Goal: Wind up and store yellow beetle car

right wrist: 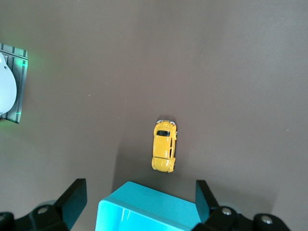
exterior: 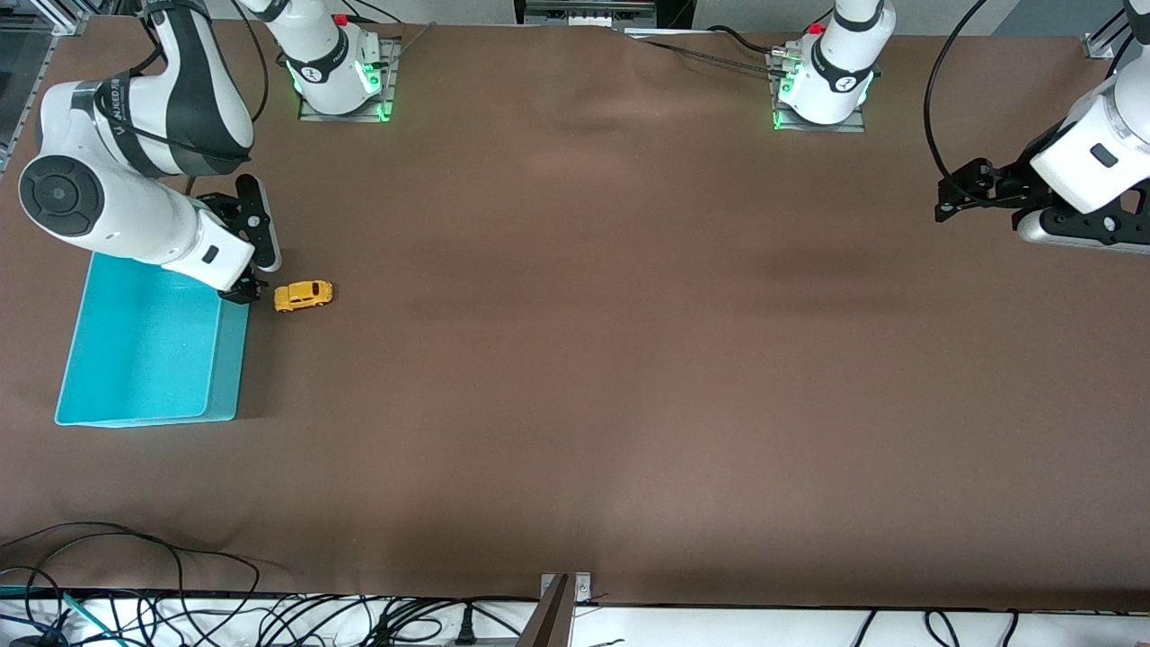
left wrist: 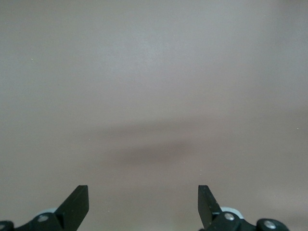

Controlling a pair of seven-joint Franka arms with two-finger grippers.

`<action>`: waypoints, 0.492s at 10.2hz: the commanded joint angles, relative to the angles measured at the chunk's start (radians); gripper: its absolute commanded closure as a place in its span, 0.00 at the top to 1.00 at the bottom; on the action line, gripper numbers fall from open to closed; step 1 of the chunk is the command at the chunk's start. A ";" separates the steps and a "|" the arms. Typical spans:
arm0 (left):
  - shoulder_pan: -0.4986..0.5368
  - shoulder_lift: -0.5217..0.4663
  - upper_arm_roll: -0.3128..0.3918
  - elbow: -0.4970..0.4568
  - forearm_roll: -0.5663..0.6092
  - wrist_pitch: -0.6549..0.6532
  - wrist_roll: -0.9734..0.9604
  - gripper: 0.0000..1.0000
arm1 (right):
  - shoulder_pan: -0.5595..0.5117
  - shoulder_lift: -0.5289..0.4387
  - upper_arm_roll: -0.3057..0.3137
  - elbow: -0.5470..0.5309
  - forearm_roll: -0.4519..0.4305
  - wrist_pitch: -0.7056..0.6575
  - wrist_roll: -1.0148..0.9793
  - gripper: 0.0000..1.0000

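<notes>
The yellow beetle car (exterior: 303,295) stands on its wheels on the brown table, just beside the turquoise bin (exterior: 144,350) toward the left arm's end. My right gripper (exterior: 258,277) hangs open over the bin's corner closest to the car, holding nothing. In the right wrist view the car (right wrist: 164,145) lies just past the bin's rim (right wrist: 154,199), outside the span of the open right gripper (right wrist: 140,199). My left gripper (exterior: 954,190) waits open and empty over bare table at the left arm's end; the left wrist view shows its open fingers (left wrist: 77,202) over bare cloth.
The turquoise bin has nothing in it. The two arm bases (exterior: 341,81) (exterior: 822,85) stand on plates at the table's edge farthest from the front camera. Cables (exterior: 135,611) lie along the edge nearest that camera.
</notes>
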 commanded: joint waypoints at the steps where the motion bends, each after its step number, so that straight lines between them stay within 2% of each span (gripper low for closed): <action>1: -0.007 0.003 -0.004 0.021 0.005 -0.019 -0.010 1.00 | -0.005 -0.018 0.003 -0.006 -0.015 -0.002 0.000 1.00; 5: -0.005 0.003 -0.002 0.021 0.005 -0.019 -0.010 1.00 | -0.011 -0.010 0.003 -0.012 -0.017 0.001 0.000 1.00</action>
